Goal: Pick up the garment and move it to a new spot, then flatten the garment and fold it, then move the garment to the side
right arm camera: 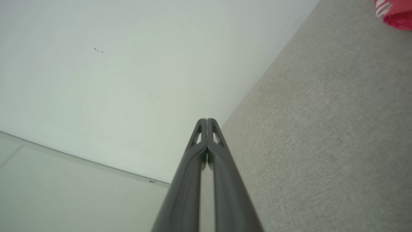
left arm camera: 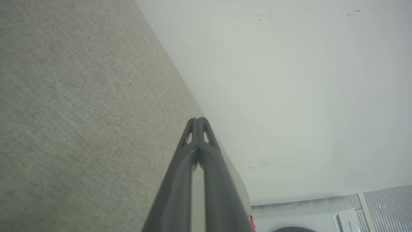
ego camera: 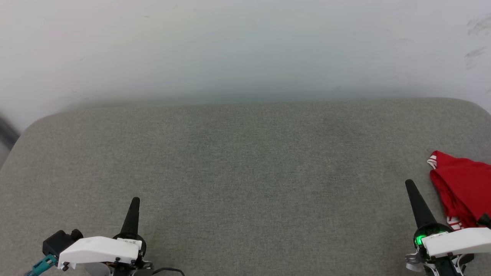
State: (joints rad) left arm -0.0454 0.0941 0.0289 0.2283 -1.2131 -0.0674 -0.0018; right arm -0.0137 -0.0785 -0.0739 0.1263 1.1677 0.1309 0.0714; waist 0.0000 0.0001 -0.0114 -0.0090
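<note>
The red garment (ego camera: 464, 189) lies bunched at the right edge of the grey fabric surface (ego camera: 245, 172), with white-and-red striped trim showing; part of it runs out of the head view. A corner of the garment (right arm camera: 394, 13) shows at the top right of the right wrist view. My right gripper (ego camera: 409, 183) is shut and empty, just left of the garment and apart from it. My left gripper (ego camera: 135, 200) is shut and empty at the lower left, far from the garment. In each wrist view the two dark fingers are pressed together: left gripper (left arm camera: 198, 120), right gripper (right arm camera: 206, 120).
A pale wall (ego camera: 245, 46) rises behind the surface's far edge. The surface has rounded corners at the far left and far right. A white appliance (left arm camera: 344, 217) shows at the bottom right of the left wrist view.
</note>
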